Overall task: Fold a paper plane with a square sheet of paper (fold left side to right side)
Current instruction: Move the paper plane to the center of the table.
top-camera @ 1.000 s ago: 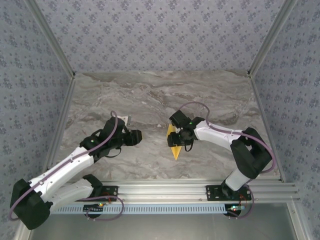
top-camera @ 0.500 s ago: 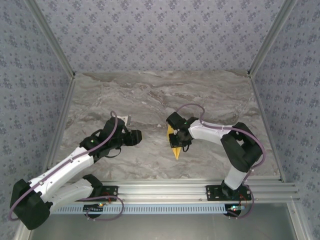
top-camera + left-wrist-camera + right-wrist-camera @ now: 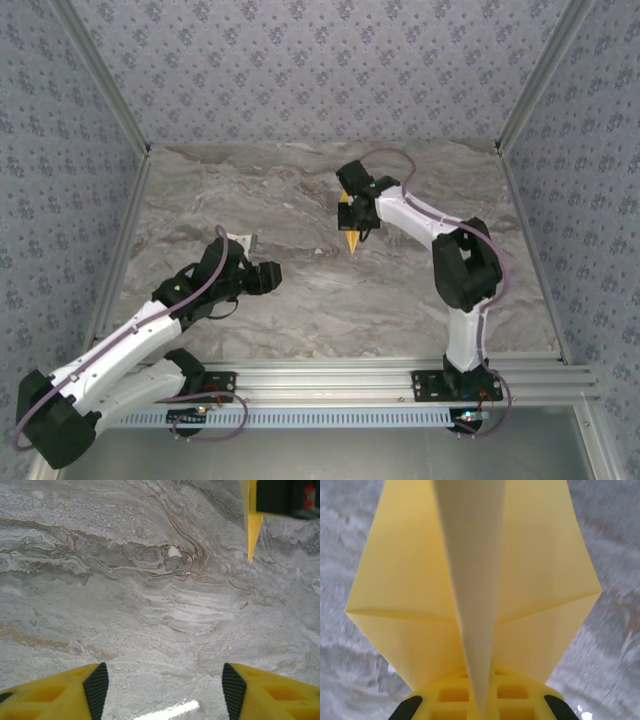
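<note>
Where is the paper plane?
In the top view, the paper plane is pinched in the right claw, right of centre, over the far half of the table.

right hand toward the table's far side, paper plane in it, left hand nearer, leftward

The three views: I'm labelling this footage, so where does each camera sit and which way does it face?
Top external: above, behind the bases, looking down at the table; both arms, left gripper, right gripper.
Left wrist: on the left arm, facing across the table; its open fingers at bottom.
Right wrist: on the right arm, looking along the paper plane clamped in its gripper.
Shared: top external and left wrist both catch the paper plane's tip.
</note>
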`<state>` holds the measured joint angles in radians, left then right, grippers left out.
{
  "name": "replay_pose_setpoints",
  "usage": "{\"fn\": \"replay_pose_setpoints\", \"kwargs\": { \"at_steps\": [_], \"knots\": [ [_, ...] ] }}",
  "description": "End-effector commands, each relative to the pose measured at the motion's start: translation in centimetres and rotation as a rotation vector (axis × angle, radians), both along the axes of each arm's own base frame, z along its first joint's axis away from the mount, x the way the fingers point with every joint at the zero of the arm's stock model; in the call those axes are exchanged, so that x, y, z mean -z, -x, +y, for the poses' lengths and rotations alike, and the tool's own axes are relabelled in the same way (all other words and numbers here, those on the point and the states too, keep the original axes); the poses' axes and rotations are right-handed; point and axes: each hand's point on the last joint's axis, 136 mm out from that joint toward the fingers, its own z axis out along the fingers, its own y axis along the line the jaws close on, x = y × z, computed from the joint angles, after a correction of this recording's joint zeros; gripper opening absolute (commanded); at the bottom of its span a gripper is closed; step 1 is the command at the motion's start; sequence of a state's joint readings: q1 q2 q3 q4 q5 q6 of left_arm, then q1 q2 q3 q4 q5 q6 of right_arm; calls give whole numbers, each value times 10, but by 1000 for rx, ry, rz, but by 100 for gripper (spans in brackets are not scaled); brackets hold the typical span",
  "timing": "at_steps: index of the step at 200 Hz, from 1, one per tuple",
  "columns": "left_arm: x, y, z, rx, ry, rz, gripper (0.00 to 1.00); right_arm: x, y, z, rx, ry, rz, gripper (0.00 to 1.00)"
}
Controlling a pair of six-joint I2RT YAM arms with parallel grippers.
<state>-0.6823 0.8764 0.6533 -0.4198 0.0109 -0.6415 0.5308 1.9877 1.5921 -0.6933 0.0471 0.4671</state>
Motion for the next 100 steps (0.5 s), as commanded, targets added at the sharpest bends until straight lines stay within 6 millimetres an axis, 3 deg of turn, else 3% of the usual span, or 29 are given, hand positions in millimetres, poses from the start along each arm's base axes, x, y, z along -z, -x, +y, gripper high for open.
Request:
{"fn": "replay_pose_setpoints", "kwargs": {
  "at_steps": [1, 56, 100],
  "knots": [
    [1, 5, 1, 7, 22, 2, 71, 22, -1, -15, -13, 116, 90, 6],
    [1, 10, -2, 42, 35, 0, 94, 47, -24, -7, -45, 125, 155, 12],
    [3, 12, -2, 49, 33, 10, 98, 64, -26, -4, -61, 116, 197, 24]
  ]
}}
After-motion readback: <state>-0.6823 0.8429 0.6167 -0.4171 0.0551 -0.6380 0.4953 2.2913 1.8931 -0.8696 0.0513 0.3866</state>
